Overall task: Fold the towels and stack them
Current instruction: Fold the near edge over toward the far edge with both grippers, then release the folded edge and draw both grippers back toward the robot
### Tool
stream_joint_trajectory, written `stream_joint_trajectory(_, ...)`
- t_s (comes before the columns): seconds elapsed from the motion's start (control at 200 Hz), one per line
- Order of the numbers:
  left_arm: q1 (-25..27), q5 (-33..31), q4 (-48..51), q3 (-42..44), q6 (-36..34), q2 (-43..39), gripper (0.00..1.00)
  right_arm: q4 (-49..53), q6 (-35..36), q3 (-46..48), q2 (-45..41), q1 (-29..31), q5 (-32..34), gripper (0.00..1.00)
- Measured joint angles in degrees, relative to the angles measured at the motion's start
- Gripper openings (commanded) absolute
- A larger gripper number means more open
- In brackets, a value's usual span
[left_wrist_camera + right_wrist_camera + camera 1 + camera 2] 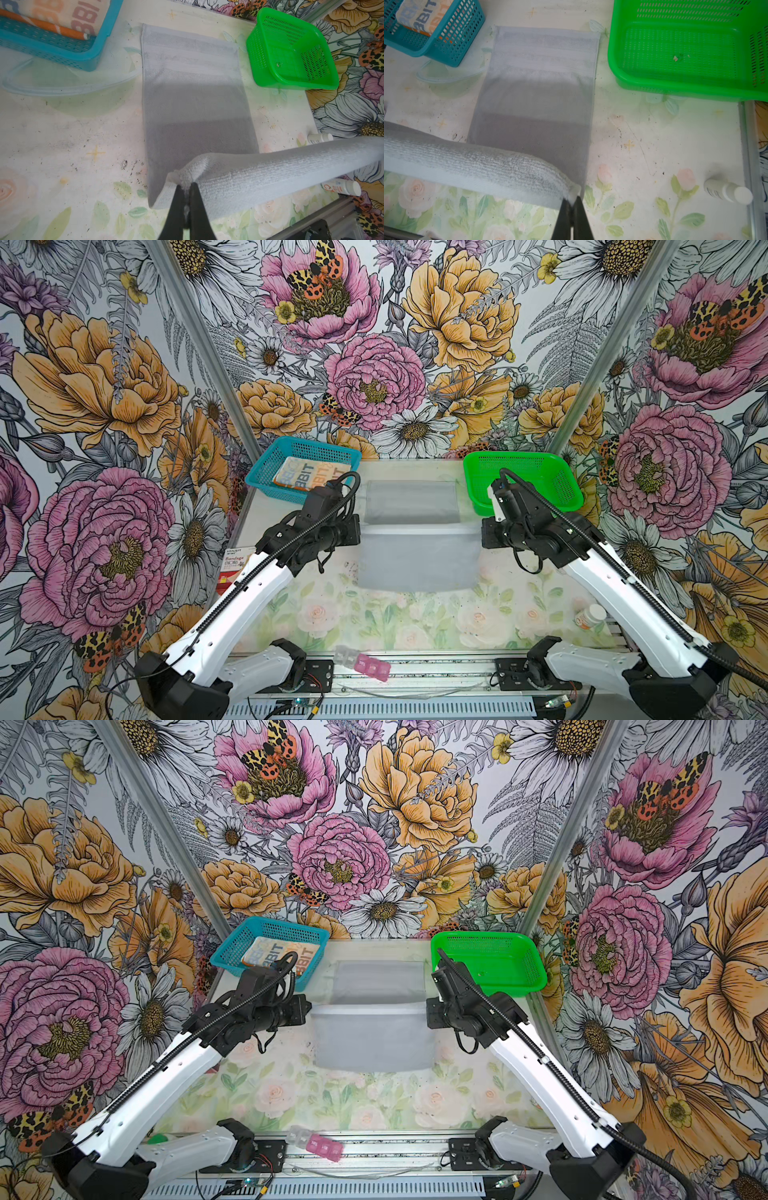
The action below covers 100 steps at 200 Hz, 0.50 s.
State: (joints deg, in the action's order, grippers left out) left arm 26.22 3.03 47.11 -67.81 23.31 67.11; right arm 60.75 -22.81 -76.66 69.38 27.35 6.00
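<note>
The pale grey towel [415,560] [374,1040] lies lengthwise in the middle of the table. Its near edge is lifted off the table and stretched between my two grippers. My left gripper [188,185] [355,531] is shut on the towel's near left corner. My right gripper [572,200] [486,533] is shut on the near right corner. The far part of the towel [193,99] [537,93] rests flat on the table. The striped "RABBIT" towel [309,477] [272,957] [68,14] lies folded in the blue basket [291,444] at the back left.
An empty green basket [519,457] [675,87] stands at the back right. A clear plastic lid [62,87] lies under the blue basket. A bandage box [235,568] sits at the left edge, a white bottle [590,616] at the right edge, a pink block [372,666] on the front rail.
</note>
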Motion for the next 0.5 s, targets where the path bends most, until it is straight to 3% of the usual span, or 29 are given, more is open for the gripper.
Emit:
stream_joint_trajectory(0.21, -6.03, 5.79, -4.28, -10.29, -4.55, 14.71, 0.0, -7.8, 7.58, -4.13, 11.93, -10.16, -9.7, 0.0)
stream_joint_trajectory(0.5, -9.4, 6.03, -7.39, -21.27, -5.55, 31.43, 0.0, -13.84, 11.82, -12.74, 26.67, -14.56, -13.73, 0.0)
